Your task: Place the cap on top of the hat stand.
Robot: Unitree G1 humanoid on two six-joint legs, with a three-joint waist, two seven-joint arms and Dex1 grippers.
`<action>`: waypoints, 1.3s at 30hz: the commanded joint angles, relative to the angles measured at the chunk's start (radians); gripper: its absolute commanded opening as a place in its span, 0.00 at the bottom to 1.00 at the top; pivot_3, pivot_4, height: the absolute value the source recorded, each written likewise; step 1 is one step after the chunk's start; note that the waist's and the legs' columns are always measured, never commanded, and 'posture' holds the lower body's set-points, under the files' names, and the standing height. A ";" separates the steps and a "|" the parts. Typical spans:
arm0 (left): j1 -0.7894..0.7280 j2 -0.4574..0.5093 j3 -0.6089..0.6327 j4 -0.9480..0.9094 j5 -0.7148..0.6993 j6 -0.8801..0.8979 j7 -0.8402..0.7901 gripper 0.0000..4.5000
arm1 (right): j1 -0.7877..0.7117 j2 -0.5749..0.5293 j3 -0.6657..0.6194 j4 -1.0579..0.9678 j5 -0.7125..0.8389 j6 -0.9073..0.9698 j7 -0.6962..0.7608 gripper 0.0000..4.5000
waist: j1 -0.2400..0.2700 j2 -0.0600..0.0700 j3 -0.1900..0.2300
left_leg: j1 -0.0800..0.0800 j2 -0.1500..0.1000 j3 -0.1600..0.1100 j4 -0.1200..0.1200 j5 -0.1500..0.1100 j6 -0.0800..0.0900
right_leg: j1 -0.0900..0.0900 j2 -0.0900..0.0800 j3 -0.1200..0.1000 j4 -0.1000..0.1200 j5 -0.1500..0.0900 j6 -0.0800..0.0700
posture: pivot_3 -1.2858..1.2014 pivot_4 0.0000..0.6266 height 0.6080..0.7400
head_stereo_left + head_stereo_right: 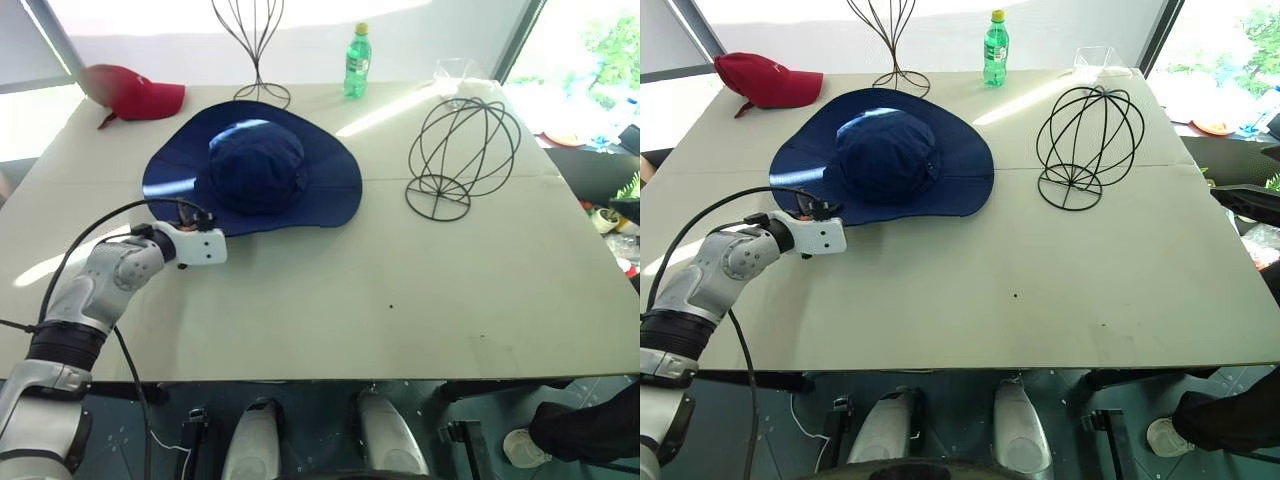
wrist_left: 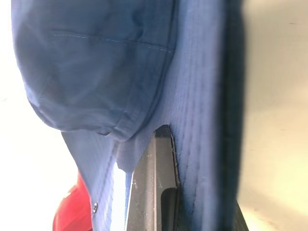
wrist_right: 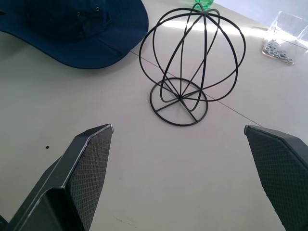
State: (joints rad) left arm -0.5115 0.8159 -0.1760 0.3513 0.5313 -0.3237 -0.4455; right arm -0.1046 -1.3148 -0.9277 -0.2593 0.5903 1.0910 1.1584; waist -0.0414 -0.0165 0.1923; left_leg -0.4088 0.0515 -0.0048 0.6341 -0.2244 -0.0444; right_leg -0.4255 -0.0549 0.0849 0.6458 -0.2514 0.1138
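Note:
The cap (image 1: 255, 165), a navy sun hat with a wide floppy brim, lies crown up on the pale table (image 1: 400, 290), left of centre. My left gripper (image 1: 203, 222) is at the near-left edge of its brim. In the left wrist view the brim (image 2: 202, 120) runs between the fingers (image 2: 154, 192), which are shut on it. The hat stand (image 1: 462, 150), a black wire globe on a round base, stands to the right of the cap, apart from it. My right gripper (image 3: 185, 159) is open and empty, hovering above the table short of the hat stand (image 3: 192, 62).
A red baseball cap (image 1: 135, 95) lies at the far left corner. A tall slim wire stand (image 1: 255, 50) and a green bottle (image 1: 357, 62) stand at the back edge. A clear box (image 3: 286, 41) of small metal parts sits behind the hat stand. A person's shoe (image 1: 525, 447) shows below the table's near right.

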 commanded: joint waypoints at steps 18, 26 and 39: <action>-0.615 -0.241 0.103 -0.023 -0.390 0.480 -0.230 0.00 | 0.038 0.008 -0.126 0.016 -0.073 -0.007 -0.010 1.00 | -0.001 -0.001 0.001 | -0.002 -0.001 -0.002 0.001 0.000 0.000 | 0.000 0.001 0.000 0.000 0.000 0.006 | 0.52 0.24 0.99; -0.968 -0.347 0.058 0.500 -0.308 0.444 -0.078 0.00 | 0.074 0.032 -0.206 -0.046 -0.079 0.038 -0.020 1.00 | -0.013 -0.004 0.002 | -0.001 -0.001 -0.004 0.000 0.000 0.000 | 0.000 0.003 0.001 0.000 -0.001 0.006 | 0.52 0.24 0.99; -1.142 -0.285 0.063 0.863 -0.282 0.351 0.031 0.00 | 0.135 0.078 -0.269 -0.118 -0.079 0.051 -0.035 1.00 | -0.025 -0.010 0.007 | -0.001 -0.001 -0.005 -0.003 0.000 0.000 | -0.001 0.005 0.002 0.000 -0.001 0.007 | 0.52 0.24 0.99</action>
State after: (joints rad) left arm -1.6103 0.5207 -0.1354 1.2198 0.2615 0.0329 -0.4301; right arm 0.0348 -1.2364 -1.1563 -0.3626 0.5141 1.1495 1.1310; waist -0.0669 -0.0269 0.1991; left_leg -0.4101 0.0508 -0.0102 0.6311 -0.2244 -0.0446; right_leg -0.4270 -0.0502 0.0866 0.6458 -0.2525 0.1208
